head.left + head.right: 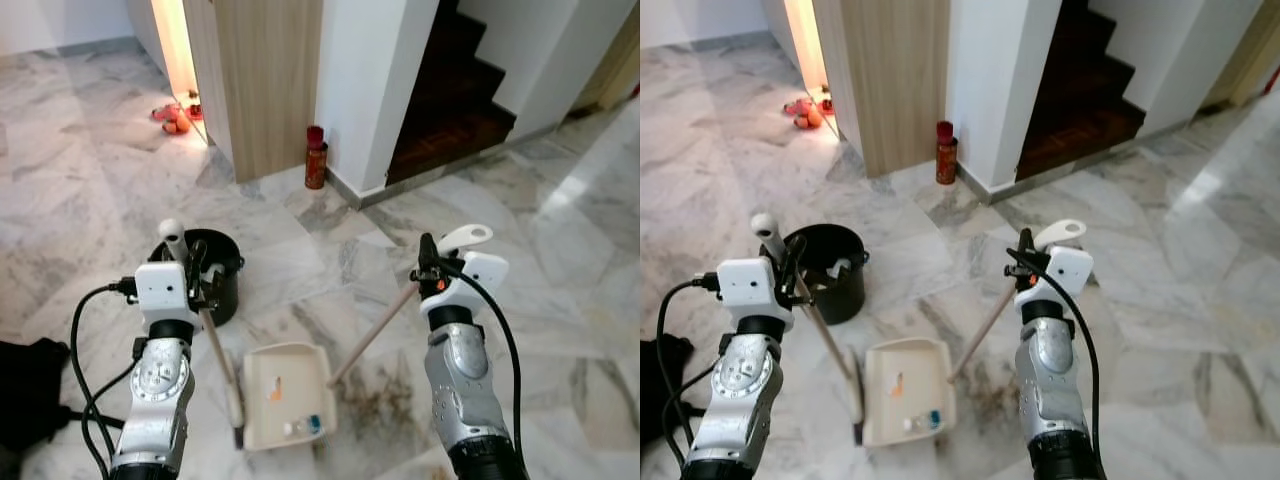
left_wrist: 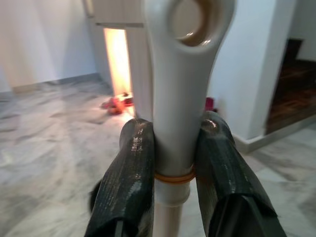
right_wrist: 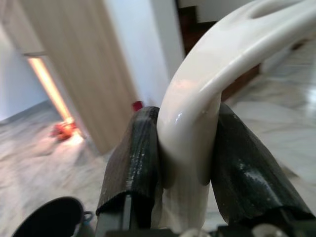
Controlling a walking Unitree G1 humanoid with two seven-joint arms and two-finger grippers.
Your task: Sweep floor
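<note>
My left gripper (image 1: pixel 192 264) is shut on the white top of a long broom handle (image 2: pixel 178 98). The handle slopes down to the broom's head, left of a cream dustpan (image 1: pixel 262 410) standing on the marble floor between my arms. In the pan lie a small orange scrap (image 1: pixel 275 392) and a blue-and-white bit (image 1: pixel 306 426). My right gripper (image 1: pixel 431 264) is shut on the white curved grip of the dustpan's handle. Its wooden stick (image 1: pixel 375 335) slants down to the pan's right edge, where its lower end is hidden. Brown dirt (image 1: pixel 385 400) lies on the floor right of the pan.
A black bin (image 1: pixel 220 268) stands just behind my left arm. A red canister (image 1: pixel 316 157) stands at the white wall corner, with dark stairs (image 1: pixel 450 90) to its right. Red items (image 1: pixel 175 115) lie by the lit doorway. A black bag (image 1: pixel 30 390) sits at the left.
</note>
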